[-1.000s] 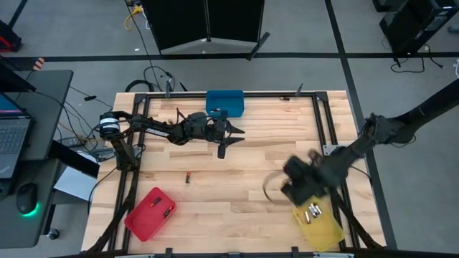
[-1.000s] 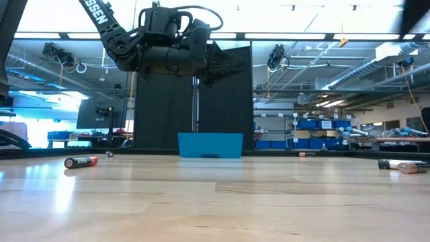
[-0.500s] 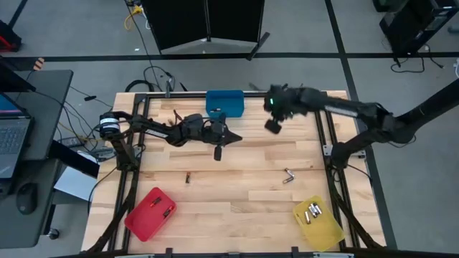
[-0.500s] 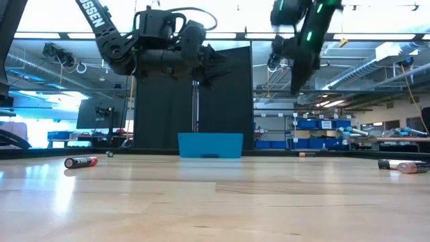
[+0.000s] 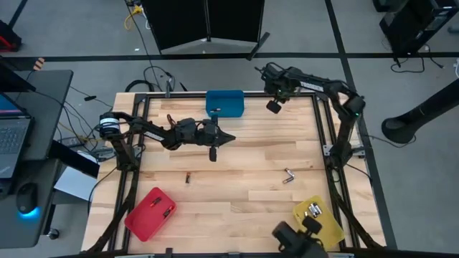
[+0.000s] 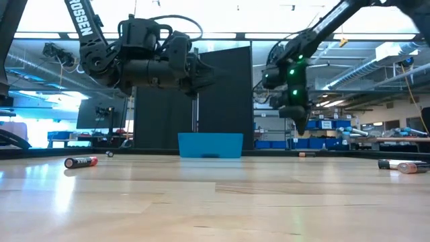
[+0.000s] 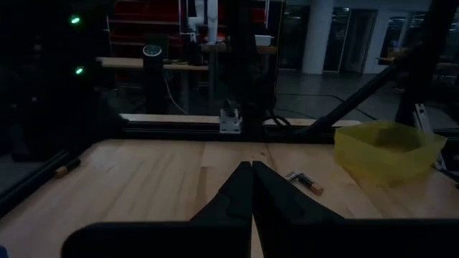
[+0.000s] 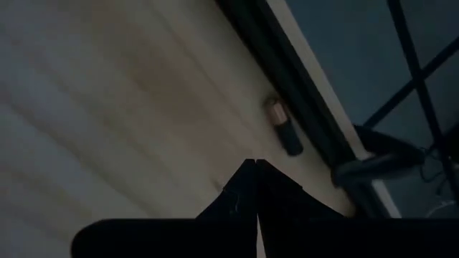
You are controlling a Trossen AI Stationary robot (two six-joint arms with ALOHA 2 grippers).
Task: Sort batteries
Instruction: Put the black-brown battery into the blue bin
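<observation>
My left gripper [image 5: 231, 137] hangs shut and level above the table's middle, holding nothing; its own view shows the closed tips [image 7: 251, 166]. My right gripper [image 5: 272, 107], also shut and empty, points steeply down at the far edge, right of the blue bin [image 5: 225, 102]. Just beyond its tips [image 8: 254, 163] a dark battery [image 8: 282, 127] lies on the wood beside the frame rail. Another battery [image 5: 188, 177] lies left of centre, and two more [image 5: 288, 175] lie right of centre. Other batteries rest in the yellow bin [image 5: 319, 223] and the red bin [image 5: 147, 215].
A black frame rail [image 5: 320, 122] runs around the wooden table. The low view shows one battery [image 6: 80, 162] at the left and two batteries [image 6: 398, 165] at the right. Bare wood lies between the bins. A desk with a laptop [image 5: 14, 143] stands off the left side.
My right gripper has swung from above the yellow bin at the near right corner across the table to the far edge, and its wrist has rolled. My left gripper has shut, drawn back a little toward the left edge and sunk slightly.
</observation>
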